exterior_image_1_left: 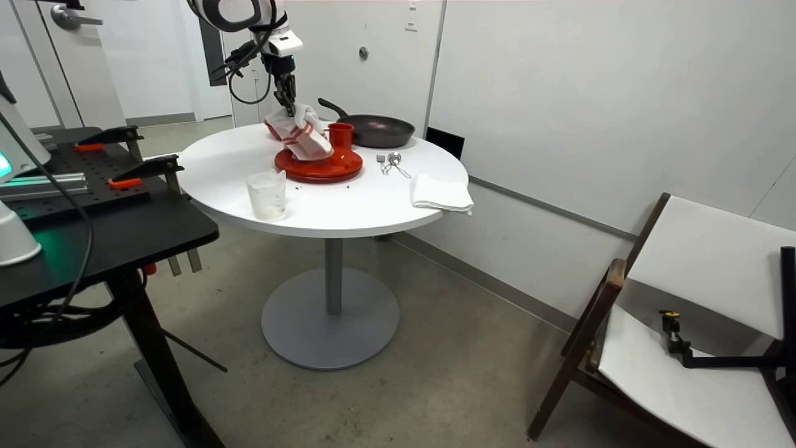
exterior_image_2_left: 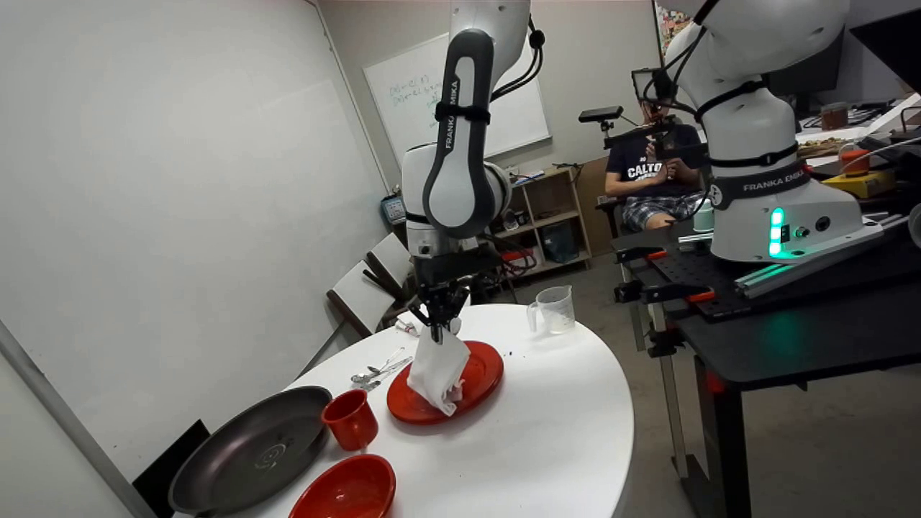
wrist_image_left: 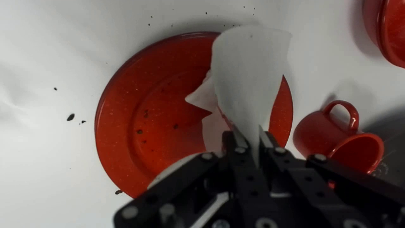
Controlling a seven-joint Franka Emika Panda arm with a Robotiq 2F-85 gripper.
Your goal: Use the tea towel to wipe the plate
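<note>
The jaws are nearly together, pinching the tea towel [wrist_image_left: 248, 72] between them. In the wrist view it runs out from that grip toward twelve o'clock, broadening, with a smaller corner poking toward ten o'clock. Below lies the plate [wrist_image_left: 115, 120], its widest bare stretch at ten o'clock from the jaws (dark specks [wrist_image_left: 140, 131] dot its floor). In an exterior view the tea towel, with its reddish stripes [exterior_image_1_left: 305, 132], hangs from the jaws toward five o'clock, over the plate. On the tabletop [wrist_image_left: 41, 164], back in the wrist view, a red mug [wrist_image_left: 319, 136] sits at three o'clock from the jaws, near the plate, and a red bowl [wrist_image_left: 394, 38] farther off at two.
</note>
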